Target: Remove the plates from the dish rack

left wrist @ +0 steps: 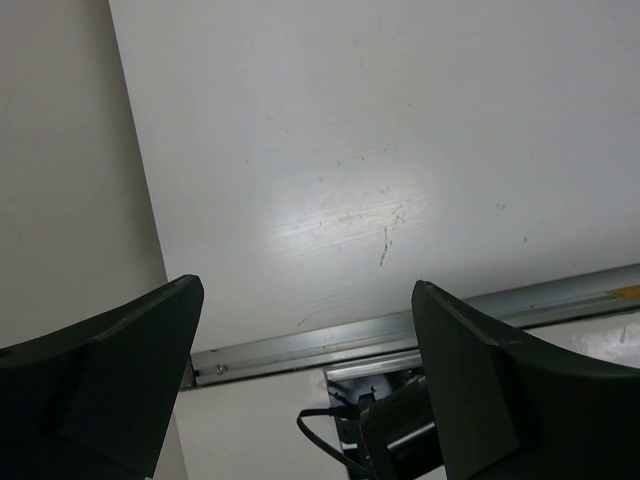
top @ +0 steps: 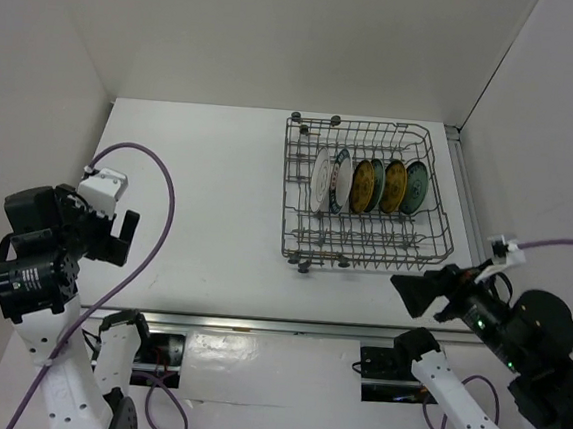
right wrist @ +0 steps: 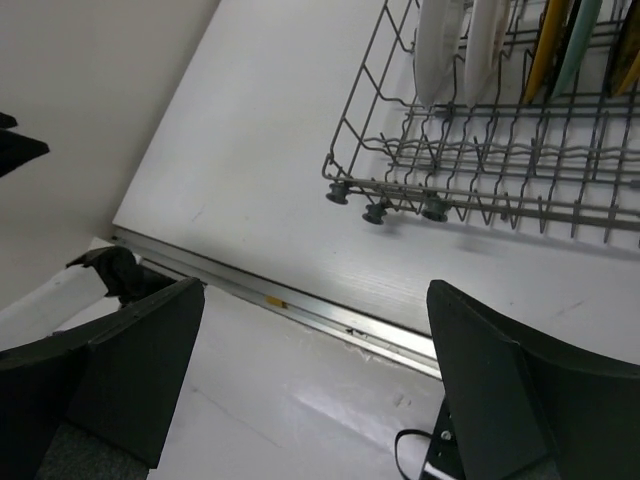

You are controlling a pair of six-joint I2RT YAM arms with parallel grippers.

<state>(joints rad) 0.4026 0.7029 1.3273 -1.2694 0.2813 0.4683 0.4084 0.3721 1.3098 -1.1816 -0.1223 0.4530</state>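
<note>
Left end effector (left wrist: 305, 385), right end effector (right wrist: 315, 385) gaping, holding nothing; advising pinching leftmost plate (top: 321, 180) rim, lifting vertically off dish rack (top: 363, 253).

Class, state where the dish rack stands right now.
In the top view, the dish rack stands at the far right of the table, ahead of the right arm, with six upright plates in it.

The table (top: 196, 217) is flat and white, and plain white walls stand close around it: a back wall (top: 312, 36), a left wall (top: 38, 72) and a right wall (top: 565, 128). A thin silver metal strip (top: 257, 323) runs along the near edge of the table. Soft light makes a bright shiny patch (left wrist: 330, 215) on the table top, next to a few small dark scratches (left wrist: 385, 245).
</note>
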